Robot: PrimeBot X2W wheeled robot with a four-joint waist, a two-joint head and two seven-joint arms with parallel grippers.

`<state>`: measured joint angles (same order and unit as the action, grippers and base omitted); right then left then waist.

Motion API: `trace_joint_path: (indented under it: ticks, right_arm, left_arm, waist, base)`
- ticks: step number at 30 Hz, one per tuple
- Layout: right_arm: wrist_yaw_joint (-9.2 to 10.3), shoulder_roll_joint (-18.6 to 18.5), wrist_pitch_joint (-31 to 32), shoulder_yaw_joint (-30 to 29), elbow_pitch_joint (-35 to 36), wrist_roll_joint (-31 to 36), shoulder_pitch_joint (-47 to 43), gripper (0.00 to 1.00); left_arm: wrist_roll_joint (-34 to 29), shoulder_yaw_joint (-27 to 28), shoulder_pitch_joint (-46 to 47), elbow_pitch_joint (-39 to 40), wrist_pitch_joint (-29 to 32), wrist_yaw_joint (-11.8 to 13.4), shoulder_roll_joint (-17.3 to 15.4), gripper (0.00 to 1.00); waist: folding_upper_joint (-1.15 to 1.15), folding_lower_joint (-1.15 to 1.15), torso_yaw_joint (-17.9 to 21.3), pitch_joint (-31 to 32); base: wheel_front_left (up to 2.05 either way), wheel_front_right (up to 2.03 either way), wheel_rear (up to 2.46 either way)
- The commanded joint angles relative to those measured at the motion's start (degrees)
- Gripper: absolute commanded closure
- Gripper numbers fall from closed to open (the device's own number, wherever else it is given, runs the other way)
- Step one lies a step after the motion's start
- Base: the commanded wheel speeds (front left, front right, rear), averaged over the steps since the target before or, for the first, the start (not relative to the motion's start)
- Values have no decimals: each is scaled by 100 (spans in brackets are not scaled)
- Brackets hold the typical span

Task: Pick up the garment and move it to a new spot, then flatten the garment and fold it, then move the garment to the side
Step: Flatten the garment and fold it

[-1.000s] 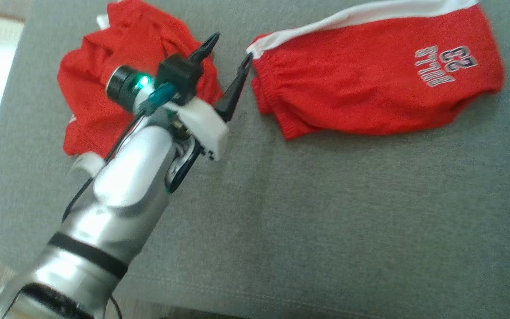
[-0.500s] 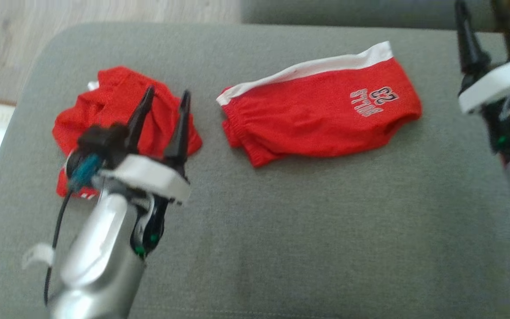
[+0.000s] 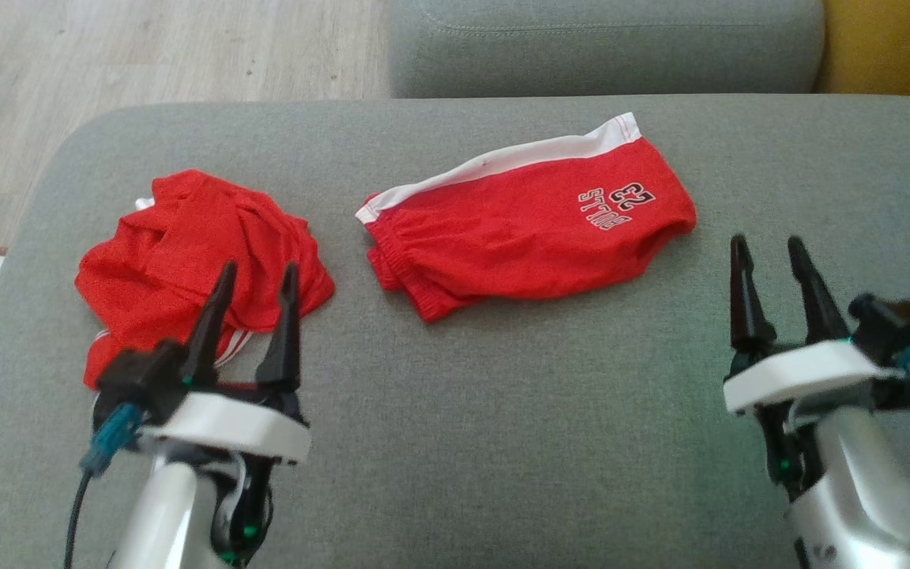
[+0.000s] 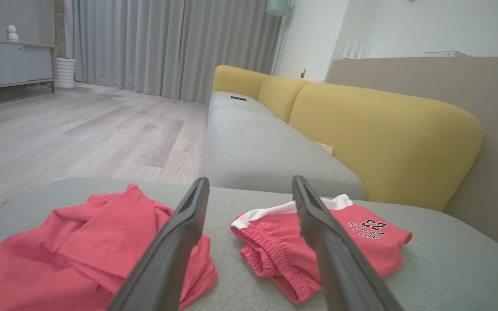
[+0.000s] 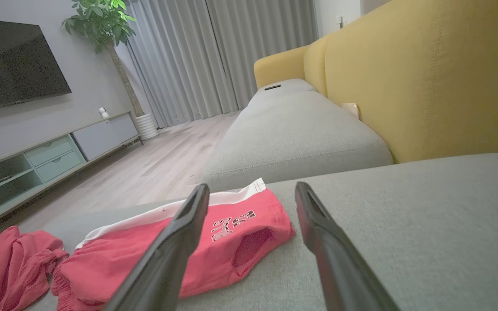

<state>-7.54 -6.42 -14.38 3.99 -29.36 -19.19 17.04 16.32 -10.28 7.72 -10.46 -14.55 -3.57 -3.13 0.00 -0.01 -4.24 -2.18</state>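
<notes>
Left gripper [image 3: 259, 273], right gripper [image 3: 765, 245]: spread, empty. Crumpled red fabric garment [image 3: 186, 253] by left; shallow pinch could snag one layer, worsening tangle.

Grey seat cushion [image 3: 502, 442] in front, second grey cushion [image 3: 605, 47] just beyond its far edge, yellow sofa backrest [image 4: 383, 138] on the right, light wood floor [image 3: 147, 71] left, grey curtains [image 4: 167, 43] at the back, dark TV [image 5: 11, 60] above a low cabinet [image 5: 59, 151], potted plant [image 5: 102, 21] beside the curtains, small dark flat item [image 5: 272, 87] on the far seat.
</notes>
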Motion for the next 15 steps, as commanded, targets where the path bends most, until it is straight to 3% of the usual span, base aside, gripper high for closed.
trace_joint_path:
  ticks: [1,9,15]
  right_arm:
    - [5,23,-62,52,228,53,147,0]
    - [5,242,110,-259,521,319,-39,0]
    - [5,328,504,-652,468,164,203,0]
  left_arm:
    - [-38,258,161,224,-44,-30,-41,0]
    - [-217,392,-1,264,-45,-191,18,0]
    - [-118,357,172,262,-45,-220,23,0]
  waist:
    - [0,1,6,2]
    - [0,1,-46,-102]
    - [0,1,-228,-425]
  base:
    - [0,0,0]
    - [0,0,0]
    - [0,0,0]
